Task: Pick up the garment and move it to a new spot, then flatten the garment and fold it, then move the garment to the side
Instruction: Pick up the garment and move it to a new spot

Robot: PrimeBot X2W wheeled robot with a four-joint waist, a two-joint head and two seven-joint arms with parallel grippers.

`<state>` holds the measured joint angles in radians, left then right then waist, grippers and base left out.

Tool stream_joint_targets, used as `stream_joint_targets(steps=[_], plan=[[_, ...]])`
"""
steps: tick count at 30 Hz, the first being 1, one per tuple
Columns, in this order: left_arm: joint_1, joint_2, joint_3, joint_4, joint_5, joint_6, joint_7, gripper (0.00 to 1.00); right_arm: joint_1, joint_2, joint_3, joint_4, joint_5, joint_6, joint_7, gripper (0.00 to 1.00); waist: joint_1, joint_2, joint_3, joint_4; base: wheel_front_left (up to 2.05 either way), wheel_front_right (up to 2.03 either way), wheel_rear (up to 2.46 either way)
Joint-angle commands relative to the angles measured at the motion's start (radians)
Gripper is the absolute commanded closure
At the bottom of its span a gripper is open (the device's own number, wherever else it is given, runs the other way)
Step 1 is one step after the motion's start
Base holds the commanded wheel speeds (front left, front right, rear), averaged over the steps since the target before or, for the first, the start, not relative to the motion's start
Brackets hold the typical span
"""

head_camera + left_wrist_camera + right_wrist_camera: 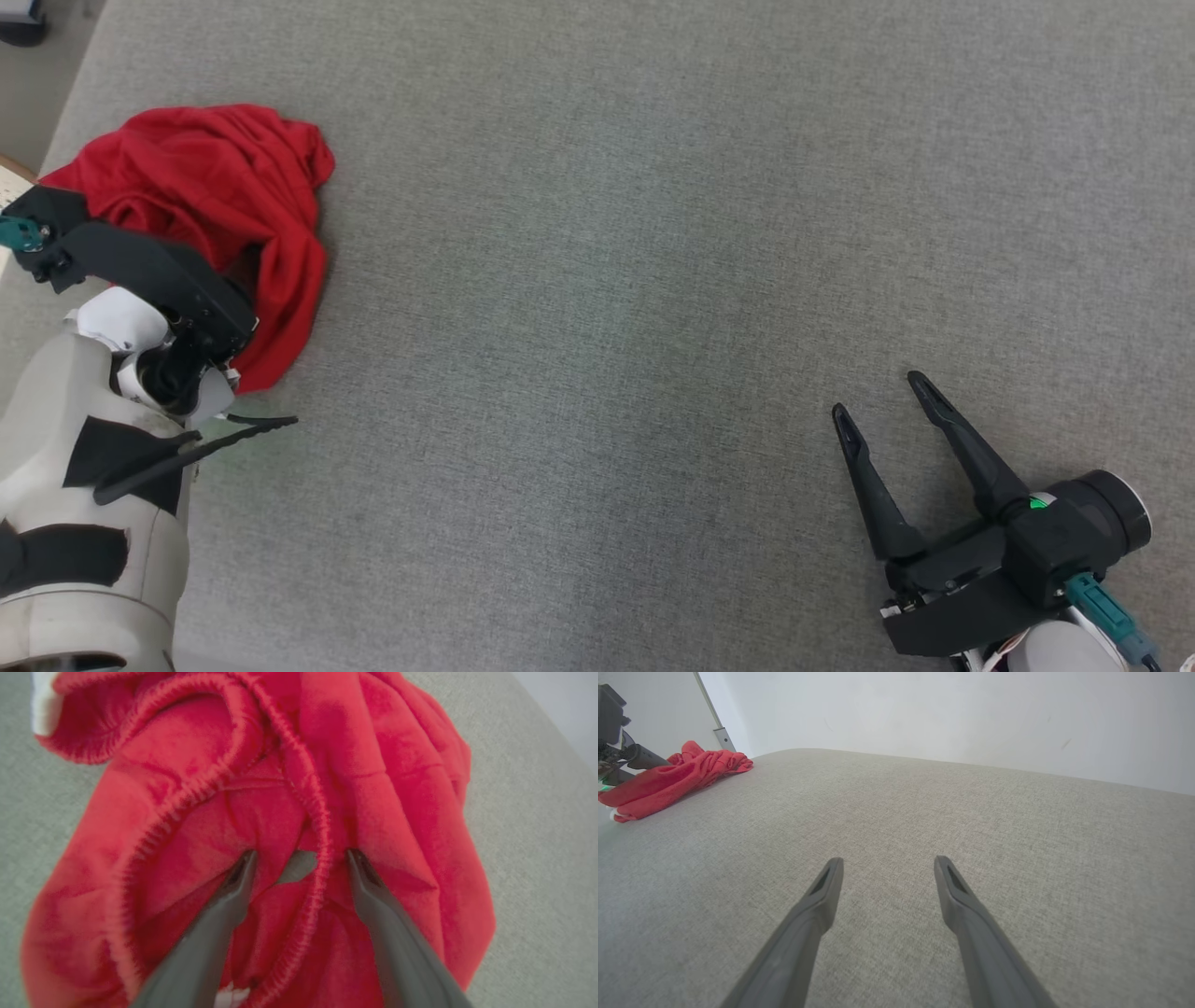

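Although nothing is yet gripped, left pincer (301,855): seen spread wide, its two fingers (219,914) set down at the garment (397,788), with a ribbed hem (322,826) running between them. Whether the tips press into the cloth cannot be told.
Direction to garment: straight ahead of and beneath the left pincer, along its fingers; no sideways reach is judged to be needed.
Hem against fingers: the hem lies roughly along the fingers, so it would be closed on across its width.
Garment's place: bunched in a red heap at the far left of the grey surface (653,280), close to its left edge.
Garment's long axis: in the head view the heap is drawn out from far to near, roughly along that left edge.
Right pincer (878,394): held wide apart and empty, low over bare surface at the near right, well apart from the garment.
Nearer arm: the left, by far; from the right pincer the heap is seen far off to the left.
Step in hand: the first pick-up is judged to be pending, and a closing on the hem fold is called for.
Risk: only a thin outer layer may be caught, so that the heap is dragged rather than lifted.
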<state>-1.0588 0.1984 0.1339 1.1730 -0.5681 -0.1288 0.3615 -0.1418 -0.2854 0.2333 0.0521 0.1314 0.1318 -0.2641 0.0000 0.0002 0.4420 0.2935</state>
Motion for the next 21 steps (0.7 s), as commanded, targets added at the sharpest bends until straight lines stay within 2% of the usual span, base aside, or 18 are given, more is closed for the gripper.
stream_joint_targets(steps=[1, 2, 3, 6, 9, 14, 21], plan=[[-0.005, 0.001, -0.004, 0.019, -0.011, 0.002, 0.003, 0.0, -0.008, 0.0, -0.002, 0.004, 0.004, -0.003, 0.0, 0.0, 0.0, -0.0002, 0.012, -0.013, 0.0, 0.0, 0.0], [-0.006, 0.003, -0.006, 0.027, -0.014, 0.001, 0.003, 0.92, -0.009, 0.0, -0.002, 0.006, 0.004, -0.003, 0.0, 0.0, 0.0, -0.0002, 0.012, -0.016, 0.0, 0.0, 0.0], [-0.007, 0.002, -0.007, 0.027, -0.017, 0.0, -0.008, 1.0, -0.011, 0.001, -0.003, 0.007, 0.003, -0.003, 0.0, 0.0, 0.0, -0.0002, 0.012, -0.018, 0.0, 0.0, 0.0], [-0.019, -0.009, 0.004, -0.005, -0.049, -0.002, -0.048, 1.0, -0.01, 0.011, -0.005, 0.01, 0.004, -0.003, 0.001, 0.0, 0.0, -0.0002, 0.002, -0.026, 0.0, 0.0, 0.0], [-0.021, -0.037, 0.035, -0.086, -0.152, -0.002, -0.079, 1.0, -0.008, 0.025, -0.006, 0.01, 0.009, -0.003, 0.0, 0.0, 0.0, -0.0002, -0.018, -0.035, 0.0, 0.0, 0.0], [0.06, -0.063, 0.015, -0.311, -0.298, -0.002, -0.123, 1.0, 0.002, 0.063, -0.01, 0.013, 0.027, -0.003, 0.0, 0.0, 0.0, -0.0002, -0.069, -0.046, 0.0, 0.0, 0.0], [0.152, -0.098, -0.027, -0.579, -0.423, -0.003, -0.195, 1.0, 0.02, 0.11, -0.02, 0.032, 0.048, -0.003, 0.0, 0.0, 0.0, -0.0002, -0.149, -0.072, 0.0, 0.0, 0.0]])
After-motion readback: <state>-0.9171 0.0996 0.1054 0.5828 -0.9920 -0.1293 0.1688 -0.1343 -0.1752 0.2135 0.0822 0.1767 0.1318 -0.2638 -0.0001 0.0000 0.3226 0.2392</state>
